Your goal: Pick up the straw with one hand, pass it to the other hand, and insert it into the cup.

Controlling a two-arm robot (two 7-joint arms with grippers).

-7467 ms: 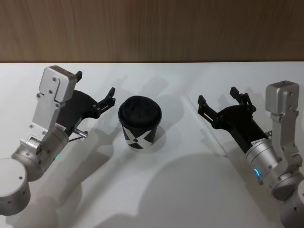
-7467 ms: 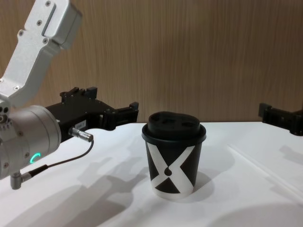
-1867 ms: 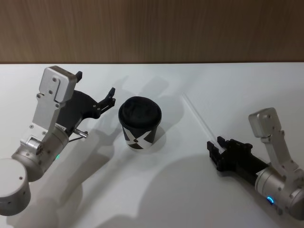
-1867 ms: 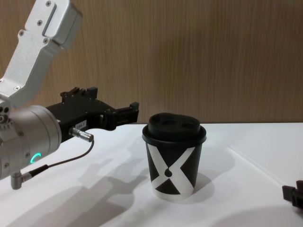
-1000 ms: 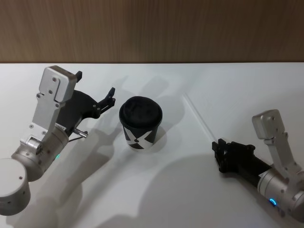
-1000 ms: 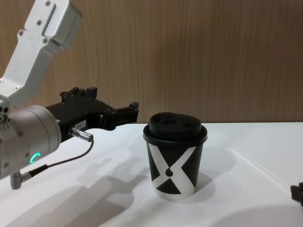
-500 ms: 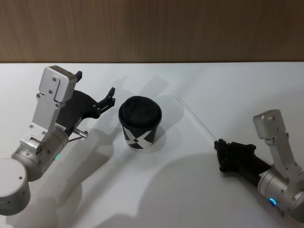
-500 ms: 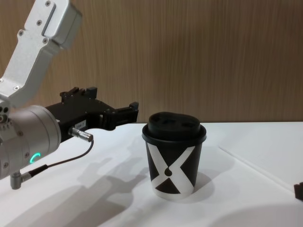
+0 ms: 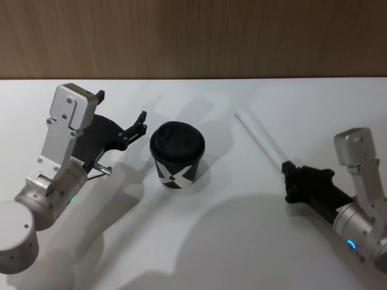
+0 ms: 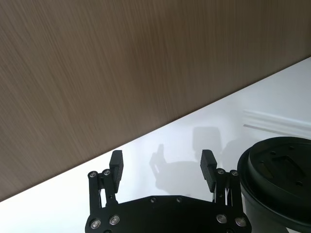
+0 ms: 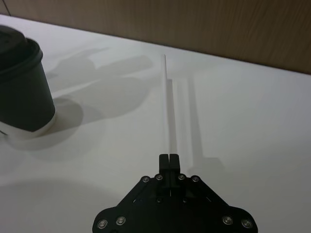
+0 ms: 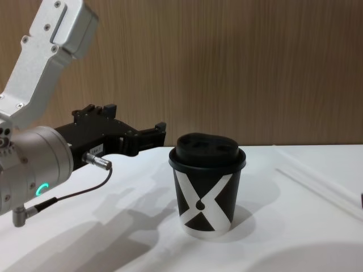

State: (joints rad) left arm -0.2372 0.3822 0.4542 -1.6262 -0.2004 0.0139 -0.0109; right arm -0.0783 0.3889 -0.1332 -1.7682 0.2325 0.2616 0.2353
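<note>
"What is the right gripper (image 11: 169,158) doing?"

"Its 2 fingers (image 11: 164,161) are pinched together on one end of the straw (image 11: 168,102), which runs straight away toward the wood wall (image 11: 204,24)."

"And the cup (image 11: 22,82)?"

"It's upright on the white bench (image 11: 252,121), well apart from the straw. 2 thin shadows lie beside the straw."

The straw (image 11: 169,121) has its near end hidden between the pinched-together fingers of the right gripper (image 11: 169,157), and the cup (image 10: 279,177) is cut off by the edge in both wrist views.
</note>
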